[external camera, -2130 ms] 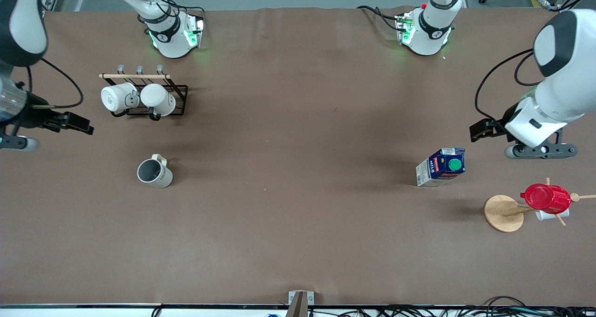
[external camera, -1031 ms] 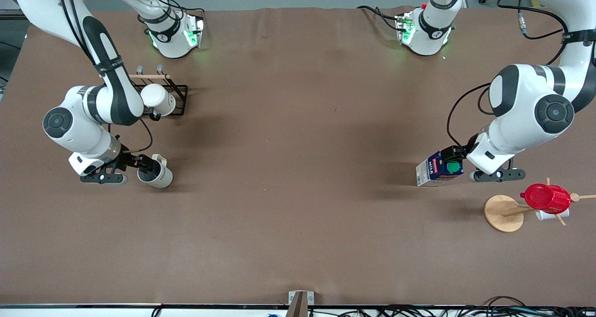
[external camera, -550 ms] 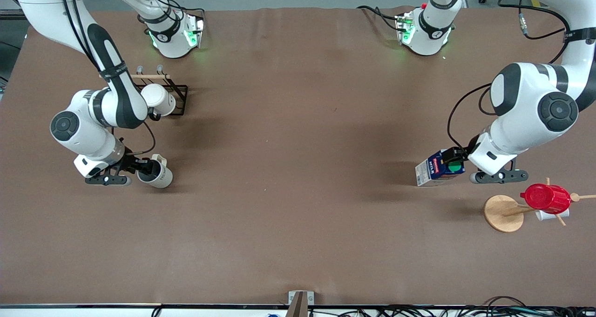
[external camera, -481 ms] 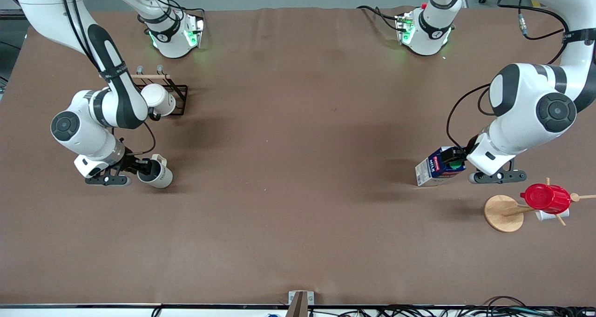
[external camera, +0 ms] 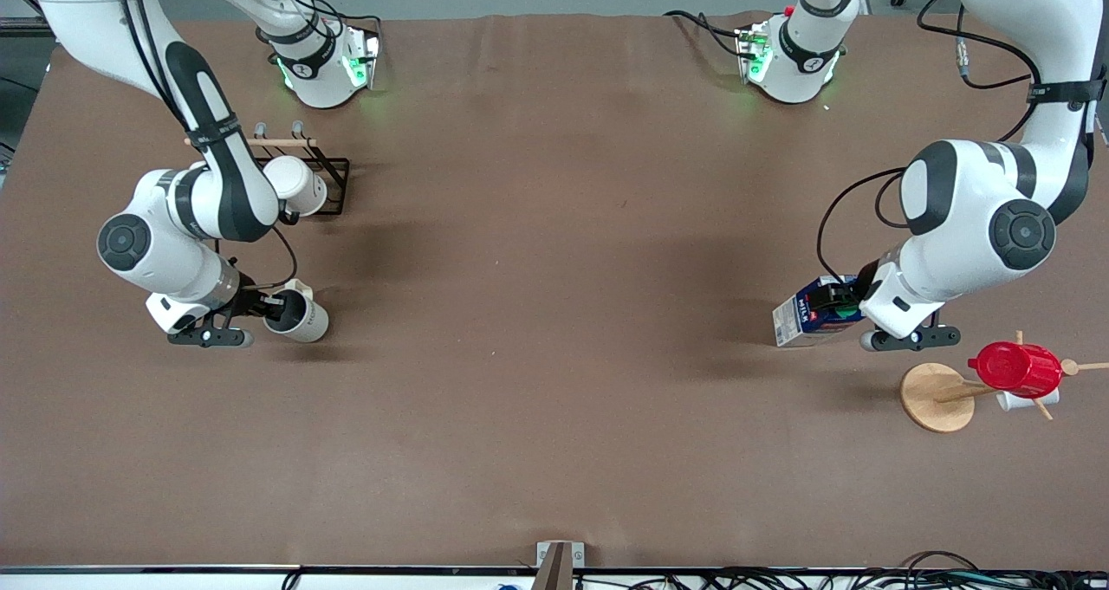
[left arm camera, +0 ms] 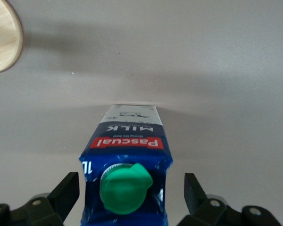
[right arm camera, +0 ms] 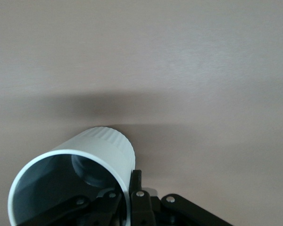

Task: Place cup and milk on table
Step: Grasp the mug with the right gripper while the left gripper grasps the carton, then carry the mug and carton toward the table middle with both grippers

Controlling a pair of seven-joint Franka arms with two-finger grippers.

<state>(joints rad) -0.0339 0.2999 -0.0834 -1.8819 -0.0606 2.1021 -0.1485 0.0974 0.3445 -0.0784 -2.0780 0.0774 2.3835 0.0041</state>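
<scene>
The beige cup [external camera: 301, 317] with a dark inside is at the right arm's end of the brown table [external camera: 554, 330], nearer the front camera than the mug rack. My right gripper [external camera: 274, 307] is shut on its rim, one finger inside and one finger [right arm camera: 137, 186] outside the cup [right arm camera: 101, 150]. The cup looks slightly tilted. The blue milk carton [external camera: 813, 313] with a green cap stands at the left arm's end. My left gripper [external camera: 847, 301] is open around its top. In the left wrist view the left gripper [left arm camera: 131, 190] has a gap on each side of the carton [left arm camera: 127, 143].
A black rack [external camera: 333, 178] with white mugs [external camera: 296, 184] stands farther from the front camera than the cup. A wooden mug tree [external camera: 936, 397] with a red cup [external camera: 1015, 369] stands beside the carton, nearer the table's end; its base shows in the left wrist view [left arm camera: 2, 40].
Both arms came in from the table's ends. The right gripper closed on the cup's rim and the cup shifted slightly. The left gripper moved around the carton's top.
</scene>
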